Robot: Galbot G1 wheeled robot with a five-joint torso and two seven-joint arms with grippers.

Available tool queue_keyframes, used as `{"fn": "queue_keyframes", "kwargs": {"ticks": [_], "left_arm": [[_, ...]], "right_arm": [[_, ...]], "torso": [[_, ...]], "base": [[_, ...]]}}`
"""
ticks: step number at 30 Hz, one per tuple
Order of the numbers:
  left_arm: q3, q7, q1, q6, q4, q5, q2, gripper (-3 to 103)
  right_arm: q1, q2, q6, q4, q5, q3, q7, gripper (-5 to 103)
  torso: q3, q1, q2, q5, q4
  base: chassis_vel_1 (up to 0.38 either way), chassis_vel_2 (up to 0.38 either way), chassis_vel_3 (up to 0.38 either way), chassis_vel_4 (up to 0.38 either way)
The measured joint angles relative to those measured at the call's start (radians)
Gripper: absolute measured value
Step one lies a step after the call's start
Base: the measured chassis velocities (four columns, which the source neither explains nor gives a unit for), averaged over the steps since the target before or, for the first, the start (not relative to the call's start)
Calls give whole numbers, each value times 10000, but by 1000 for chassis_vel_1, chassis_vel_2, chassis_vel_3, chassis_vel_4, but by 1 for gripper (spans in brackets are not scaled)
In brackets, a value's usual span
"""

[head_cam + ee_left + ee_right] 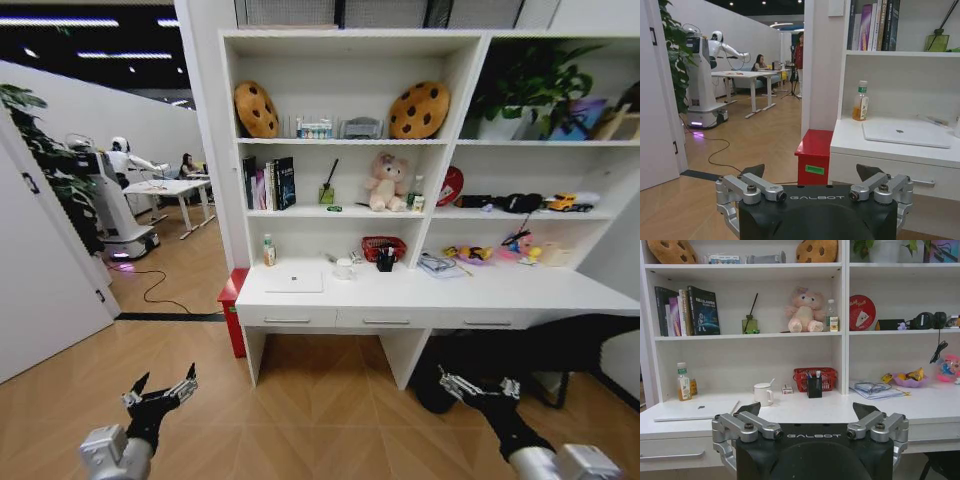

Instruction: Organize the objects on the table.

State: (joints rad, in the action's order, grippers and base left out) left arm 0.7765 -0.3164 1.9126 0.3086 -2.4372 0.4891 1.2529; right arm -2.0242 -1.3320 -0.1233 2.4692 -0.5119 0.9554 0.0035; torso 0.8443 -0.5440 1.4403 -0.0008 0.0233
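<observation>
Head view showed both claws, left gripper point(160, 388) and right gripper point(478, 387), spread open (empty); approaching the table point(560, 290) squarely seemed wise.

The pens point(815, 381) are mostly hidden inside their black holder point(814, 388), colours too small to tell.

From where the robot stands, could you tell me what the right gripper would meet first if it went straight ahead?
The right gripper, open, points over the table. Most likely it would first reach the shelf unit's back, roughly above the black pen holder; depth is hard to judge.
</observation>
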Motion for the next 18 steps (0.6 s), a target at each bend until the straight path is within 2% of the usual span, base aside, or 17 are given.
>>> {"fn": "queue_keyframes", "kwargs": {"ticks": [4,7,8,18], "left_arm": [[-2,6,-2,0,-1,0,0,100],[-1,6,-4,0,0,0,0,100],[-1,6,-4,0,-1,0,0,100],[-1,5,-3,0,-1,0,0,100]], "right_arm": [[3,2,0,-1,0,0,1,100],[4,3,0,0,0,0,1,100],[5,3,0,0,0,0,1,100],[2,1,-1,0,0,0,0,100]], "torso": [[6,-11,-8,18,0],[8,-20,-11,3,-1],[9,-21,-13,12,-3],[3,-7,-6,6,0]], "base": [[-14,5,5,20],[-79,-4,97,-48],[-49,57,86,-67],[-5,6,9,-7]]}}
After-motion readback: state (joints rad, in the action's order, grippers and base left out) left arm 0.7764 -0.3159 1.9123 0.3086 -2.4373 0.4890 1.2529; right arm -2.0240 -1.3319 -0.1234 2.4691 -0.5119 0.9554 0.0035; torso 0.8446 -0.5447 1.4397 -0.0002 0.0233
